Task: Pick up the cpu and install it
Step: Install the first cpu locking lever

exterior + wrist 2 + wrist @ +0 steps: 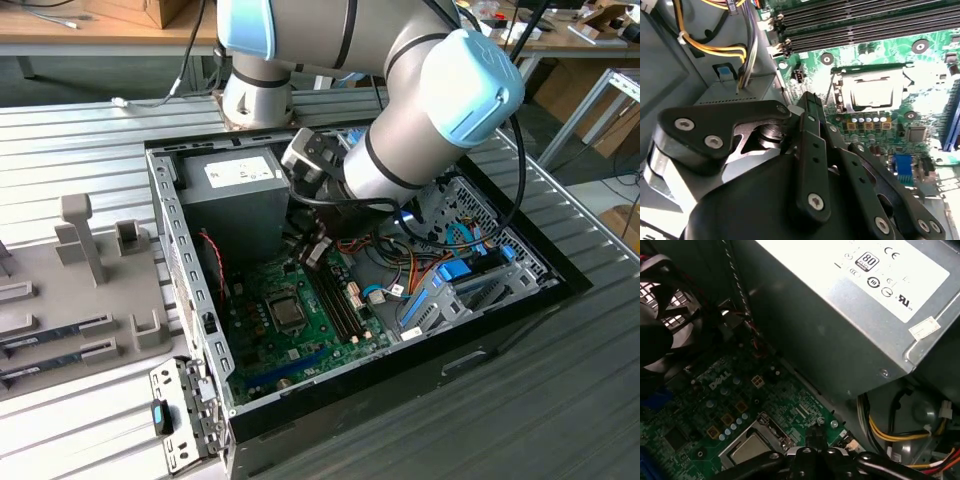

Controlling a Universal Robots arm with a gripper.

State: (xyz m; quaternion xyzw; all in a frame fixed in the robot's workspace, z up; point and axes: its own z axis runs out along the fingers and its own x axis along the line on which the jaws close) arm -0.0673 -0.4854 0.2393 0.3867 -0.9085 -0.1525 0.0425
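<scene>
The cpu [875,92] is a pale silvery square lying flat in the socket of the green motherboard [875,50], framed by a metal bracket. It also appears in the first wrist view as the cpu [747,447], and the exterior view shows the socket [288,312]. My gripper [312,252] hangs inside the open computer case, above the board and a little behind the socket, next to the memory slots. In both wrist views its black fingers [809,102] come together at the gripper [812,440]. They are shut with nothing seen between them, and they stay apart from the cpu.
The grey power supply box [850,315] stands close behind the gripper, with yellow and black cables [715,47] beside it. Memory slots [850,22] run along the socket. A fan [660,305] sits at the case wall. A grey fixture tray [80,290] lies at the exterior view's left.
</scene>
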